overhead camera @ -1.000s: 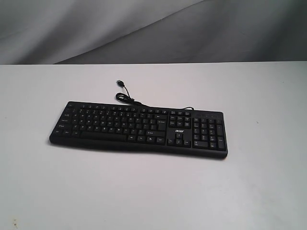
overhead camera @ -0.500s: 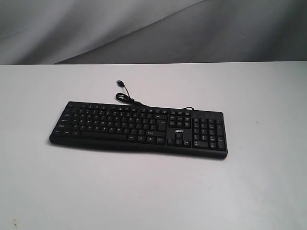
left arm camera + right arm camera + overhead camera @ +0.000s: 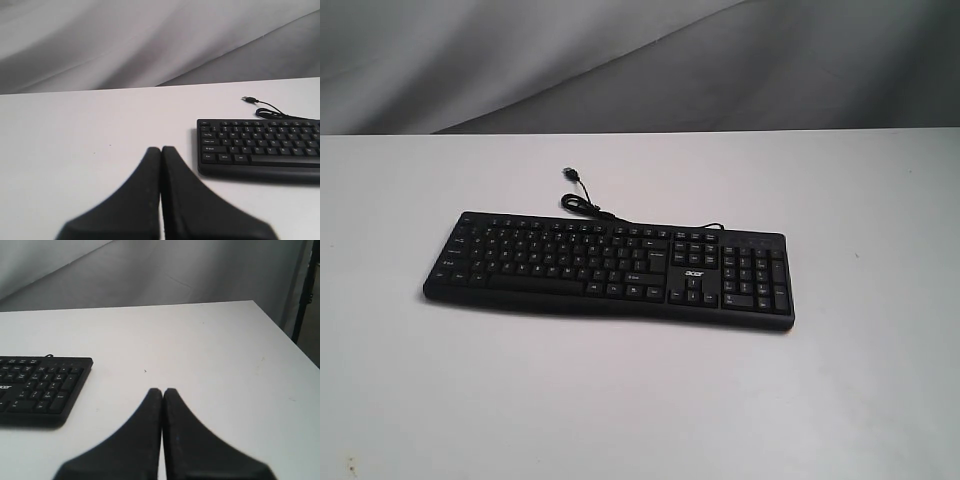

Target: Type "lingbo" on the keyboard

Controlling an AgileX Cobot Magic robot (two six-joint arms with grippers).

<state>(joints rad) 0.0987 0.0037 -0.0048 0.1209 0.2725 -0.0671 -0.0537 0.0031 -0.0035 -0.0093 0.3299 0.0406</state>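
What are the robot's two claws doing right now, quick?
Left gripper: shut, holding nothing.
Right gripper: shut, holding nothing.

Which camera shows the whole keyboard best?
The exterior view: the keyboard lies whole there, cable included. The left wrist view shows only its letter end, the right wrist view only its keypad end.

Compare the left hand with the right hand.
The left hand sits off the keyboard's letter-key end; the right hand sits off its numeric-keypad end. The table's side edge shows near the right hand, not near the left hand. Both are shut, empty and clear of the keyboard.
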